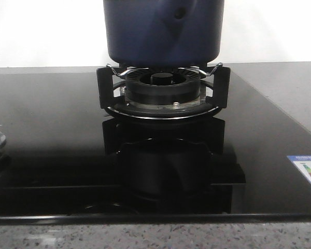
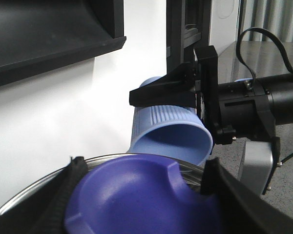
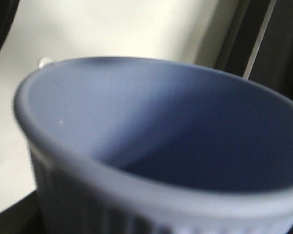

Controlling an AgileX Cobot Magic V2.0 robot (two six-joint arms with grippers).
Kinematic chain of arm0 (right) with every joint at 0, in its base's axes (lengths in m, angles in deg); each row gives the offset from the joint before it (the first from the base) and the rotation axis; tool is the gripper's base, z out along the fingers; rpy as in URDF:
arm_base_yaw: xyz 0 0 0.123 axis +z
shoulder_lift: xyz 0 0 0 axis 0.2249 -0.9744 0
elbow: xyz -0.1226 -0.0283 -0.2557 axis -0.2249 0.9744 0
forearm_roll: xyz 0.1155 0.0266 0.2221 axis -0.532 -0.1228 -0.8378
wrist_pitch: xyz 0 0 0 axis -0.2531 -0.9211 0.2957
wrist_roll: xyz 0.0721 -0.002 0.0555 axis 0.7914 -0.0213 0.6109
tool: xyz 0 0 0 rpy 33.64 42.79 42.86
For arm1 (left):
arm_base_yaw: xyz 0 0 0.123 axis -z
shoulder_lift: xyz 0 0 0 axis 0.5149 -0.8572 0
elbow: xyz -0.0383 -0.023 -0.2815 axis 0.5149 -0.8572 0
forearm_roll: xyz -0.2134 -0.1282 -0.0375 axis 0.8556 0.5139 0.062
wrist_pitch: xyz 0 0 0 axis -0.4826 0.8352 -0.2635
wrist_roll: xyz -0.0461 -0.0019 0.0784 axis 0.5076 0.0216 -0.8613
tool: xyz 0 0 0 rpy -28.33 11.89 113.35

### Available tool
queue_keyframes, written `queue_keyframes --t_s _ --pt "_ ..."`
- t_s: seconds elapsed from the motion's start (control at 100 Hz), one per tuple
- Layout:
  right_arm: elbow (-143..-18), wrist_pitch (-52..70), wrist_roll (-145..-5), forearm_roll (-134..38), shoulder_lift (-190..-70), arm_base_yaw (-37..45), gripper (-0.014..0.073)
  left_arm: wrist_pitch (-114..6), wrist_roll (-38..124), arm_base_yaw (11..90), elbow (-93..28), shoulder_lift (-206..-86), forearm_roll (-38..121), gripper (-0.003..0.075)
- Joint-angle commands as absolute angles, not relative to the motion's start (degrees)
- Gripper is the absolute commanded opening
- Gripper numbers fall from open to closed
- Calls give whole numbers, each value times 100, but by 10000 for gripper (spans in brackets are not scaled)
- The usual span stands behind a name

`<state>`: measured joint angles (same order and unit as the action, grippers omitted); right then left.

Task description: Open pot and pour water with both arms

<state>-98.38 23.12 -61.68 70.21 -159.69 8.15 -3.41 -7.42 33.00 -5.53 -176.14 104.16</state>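
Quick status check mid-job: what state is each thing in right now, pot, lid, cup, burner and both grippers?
pot: sitting on the burner's prongs, upright.
lid: off the pot, held between the left gripper's fingers.
cup: tipped on its side, mouth down towards the lid; no water visible.
burner: no flame visible.
left gripper: shut on the lid.
right gripper: shut on the cup.
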Motion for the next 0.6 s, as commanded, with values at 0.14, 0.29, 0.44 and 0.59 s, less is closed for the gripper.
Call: queue_keyframes --t_s 0.14,0.29,0.44,0.59 --pt "-9906 2060 -4857 6130 -15806 779 279 -229 -703 3291 -318 -17321 11076 252" --pt "-9903 1570 -3458 5585 -15781 789 279 -229 -703 3291 -318 -17321 11116 252" --pt "-9903 1449 -2028 5134 -15619 776 279 -229 -703 3324 -318 -17321 11286 252" --pt "-9866 1311 -832 4985 -15421 776 279 -339 -703 3524 -318 -17321 11331 252"
